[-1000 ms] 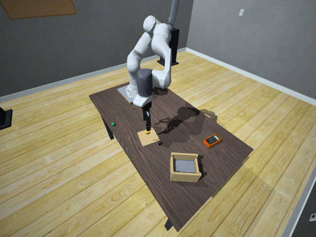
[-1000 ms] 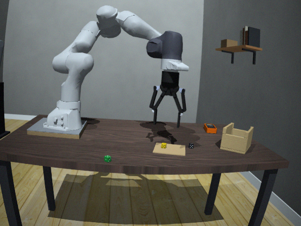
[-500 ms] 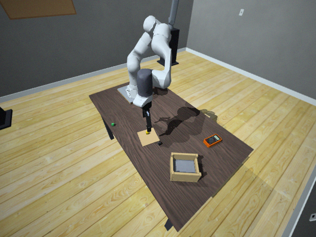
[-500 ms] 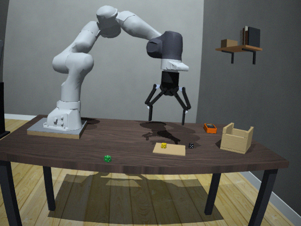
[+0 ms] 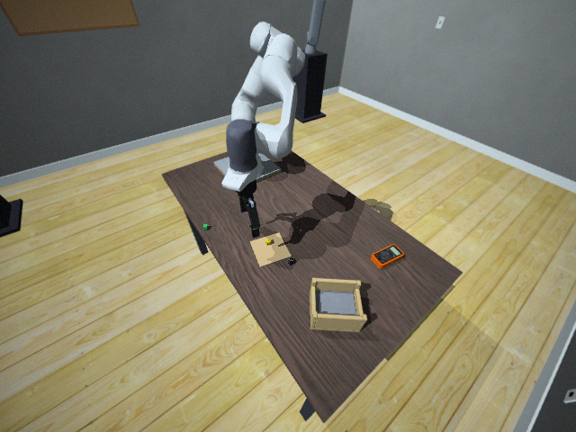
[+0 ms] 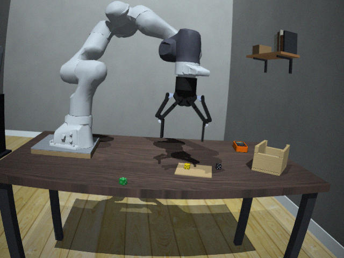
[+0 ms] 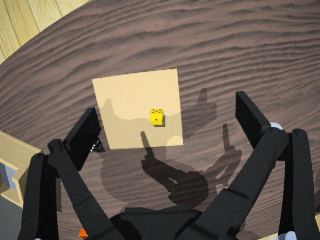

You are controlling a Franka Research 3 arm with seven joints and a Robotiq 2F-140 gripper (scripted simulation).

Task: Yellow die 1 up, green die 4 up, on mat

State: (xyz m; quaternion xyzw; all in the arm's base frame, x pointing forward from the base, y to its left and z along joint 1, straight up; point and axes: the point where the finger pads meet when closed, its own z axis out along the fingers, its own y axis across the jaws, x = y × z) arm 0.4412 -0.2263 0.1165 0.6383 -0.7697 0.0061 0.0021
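Note:
The yellow die sits flat on the tan mat; it also shows in the exterior view and the wrist view. The black die rests on the table just beside the mat, also in the exterior view. My gripper is wide open and empty, raised above the table behind the mat.
A wooden box stands on the table past the mat. An orange multimeter lies to the box's far side. The arm's base is at the other end of the table.

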